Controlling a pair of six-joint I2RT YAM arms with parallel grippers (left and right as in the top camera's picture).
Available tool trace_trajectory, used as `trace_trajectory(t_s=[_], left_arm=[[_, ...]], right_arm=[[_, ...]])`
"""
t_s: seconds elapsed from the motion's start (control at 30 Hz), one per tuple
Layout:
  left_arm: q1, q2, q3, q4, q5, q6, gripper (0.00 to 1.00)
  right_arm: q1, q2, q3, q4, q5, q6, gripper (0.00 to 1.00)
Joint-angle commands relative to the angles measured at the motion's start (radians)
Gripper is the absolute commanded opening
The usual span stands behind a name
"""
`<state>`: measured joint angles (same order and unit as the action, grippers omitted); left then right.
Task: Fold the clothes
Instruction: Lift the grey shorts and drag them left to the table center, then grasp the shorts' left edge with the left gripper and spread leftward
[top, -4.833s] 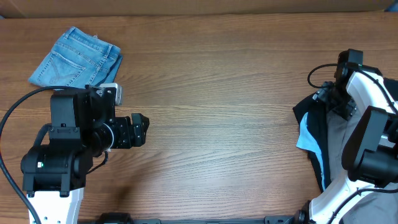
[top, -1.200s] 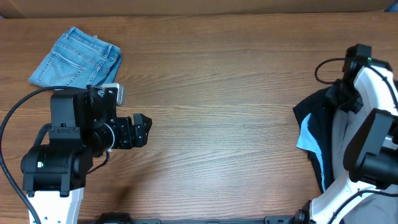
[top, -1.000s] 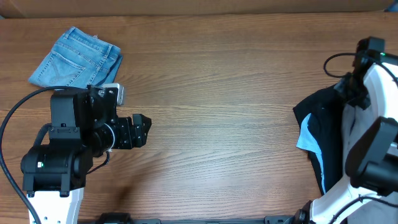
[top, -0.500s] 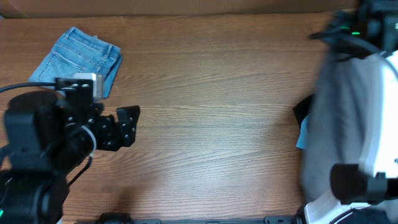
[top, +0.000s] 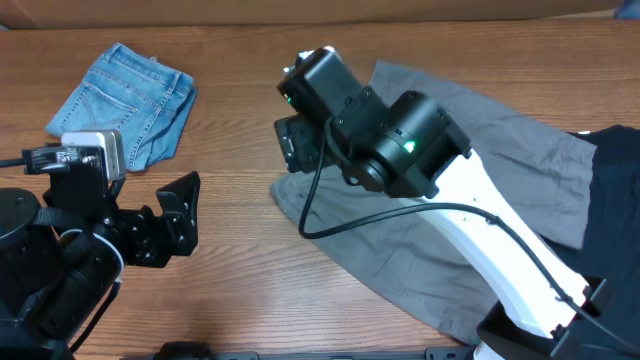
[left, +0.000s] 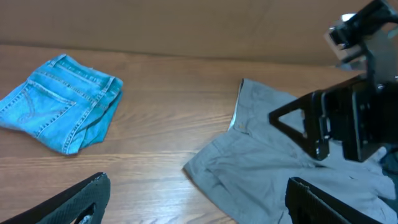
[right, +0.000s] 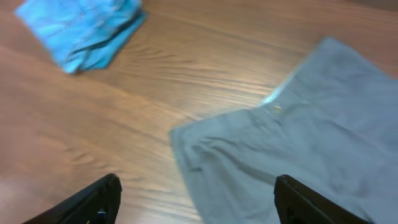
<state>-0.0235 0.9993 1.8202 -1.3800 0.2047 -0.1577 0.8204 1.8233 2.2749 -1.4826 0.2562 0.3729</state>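
The grey-khaki shorts (top: 500, 140) lie spread and rumpled across the middle and right of the table. They also show in the left wrist view (left: 261, 162) and the right wrist view (right: 311, 124). My right gripper (top: 292, 150) reaches out over their left end. It is open and empty (right: 196, 199), hovering above the shorts' left edge. My left gripper (top: 183, 215) is open and empty (left: 202, 208) over bare wood, left of the shorts and facing them.
Folded blue denim shorts (top: 125, 95) lie at the far left, also in the left wrist view (left: 62, 102) and the right wrist view (right: 81, 28). A dark garment (top: 615, 200) lies at the right edge. A cardboard wall (left: 186, 25) runs along the back.
My right arm swung from the right edge to the table's middle, bringing the grey shorts out of the pile and across the table. My left arm shifted up and left.
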Motion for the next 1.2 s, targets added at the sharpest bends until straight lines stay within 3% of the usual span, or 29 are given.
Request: trace_trajectory(t_s=[0.0, 0.27, 0.47, 0.57, 0.7, 0.83, 1.03, 1.1, 1.17], left_arm=[[0.01, 0.007, 0.016, -0.011, -0.011, -0.01, 0.93], [0.004, 0.097, -0.002, -0.064, 0.08, 0.053, 0.91], [-0.124, 0.231, -0.08, -0.058, 0.076, 0.066, 0.85], [-0.26, 0.306, -0.127, -0.02, -0.036, 0.06, 0.83], [-0.445, 0.408, -0.198, 0.042, -0.291, 0.02, 0.85], [-0.54, 0.539, -0.291, 0.143, -0.365, 0.004, 0.85], [-0.536, 0.764, -0.361, 0.25, -0.369, -0.091, 0.68], [-0.529, 0.832, -0.362, 0.282, -0.369, -0.093, 0.55], [-0.526, 0.883, -0.362, 0.312, -0.369, -0.093, 0.52]], right_arm=[[-0.085, -0.093, 0.018, -0.013, 0.136, 0.074, 0.82], [-0.269, -0.291, 0.018, 0.014, 0.0, 0.093, 0.85], [-0.349, -0.414, 0.018, 0.014, -0.05, 0.126, 0.89], [-0.354, -0.447, 0.017, 0.013, -0.053, 0.126, 0.89], [-0.354, -0.458, 0.017, -0.005, -0.057, 0.127, 0.91], [-0.354, -0.457, 0.017, -0.032, -0.056, 0.13, 0.92], [-0.358, -0.457, 0.017, -0.061, -0.056, 0.129, 0.92], [-0.358, -0.457, 0.017, -0.071, -0.056, 0.129, 0.92], [-0.358, -0.457, 0.017, -0.077, -0.055, 0.129, 0.92]])
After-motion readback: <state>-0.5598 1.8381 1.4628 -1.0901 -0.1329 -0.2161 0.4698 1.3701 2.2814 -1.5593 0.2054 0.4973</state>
